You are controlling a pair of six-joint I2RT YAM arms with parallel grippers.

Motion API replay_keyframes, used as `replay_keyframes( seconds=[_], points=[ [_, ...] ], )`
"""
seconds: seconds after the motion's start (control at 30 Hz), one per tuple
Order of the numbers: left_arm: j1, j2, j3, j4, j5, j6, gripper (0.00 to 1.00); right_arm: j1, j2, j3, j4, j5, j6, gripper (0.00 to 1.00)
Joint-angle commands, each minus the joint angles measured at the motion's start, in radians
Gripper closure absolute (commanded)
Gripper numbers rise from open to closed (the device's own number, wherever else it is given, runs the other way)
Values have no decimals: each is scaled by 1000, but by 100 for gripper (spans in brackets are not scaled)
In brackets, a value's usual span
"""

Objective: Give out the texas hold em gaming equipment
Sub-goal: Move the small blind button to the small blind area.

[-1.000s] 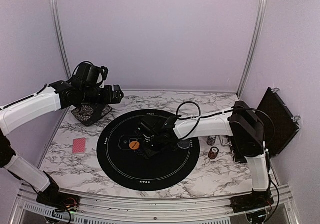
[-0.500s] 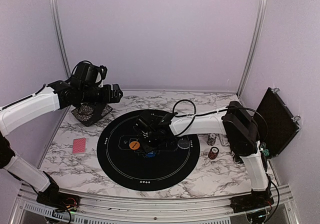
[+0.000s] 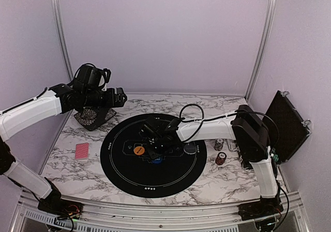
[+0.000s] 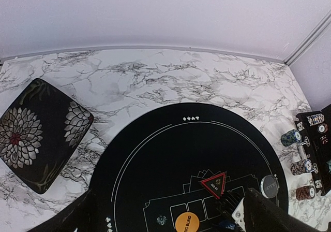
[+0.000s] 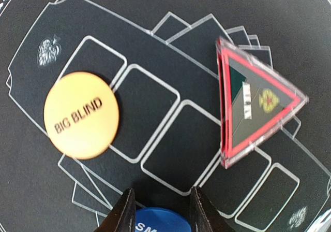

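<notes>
My right gripper (image 5: 161, 198) points down at the middle of the round black mat (image 3: 150, 183), its two fingers closed against the sides of a blue button (image 5: 158, 226). An orange "BIG BLIND" button (image 5: 81, 115) lies to its left, and a black triangular marker with a red edge (image 5: 253, 107) to its upper right. A dark-grey button (image 3: 191, 149) rests on the mat's right side. Red-backed cards (image 3: 81, 150) lie on the table at the left. My left gripper (image 3: 124, 97) hangs high at the back left, open and holding nothing.
Small stacks of striped chips (image 3: 221, 158) stand to the right of the mat beside the open black case (image 3: 287, 126). A black floral square (image 3: 94, 117) lies at the back left, under the left arm. Walls enclose the table on three sides.
The right gripper has come down a little over the mat and its fingers have closed in on the blue button. The left arm has stayed still.
</notes>
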Motion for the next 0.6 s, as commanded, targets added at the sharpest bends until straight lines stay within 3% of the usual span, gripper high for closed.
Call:
replay_keyframes(
  seconds=[0.0, 0.57],
  points=[
    [6, -12, -2, 14, 25, 18, 1, 17, -44, -75, -50, -45, 69, 66],
    [9, 24, 35, 16, 84, 47, 1, 72, -117, -189, 19, -148, 192, 61]
  ],
)
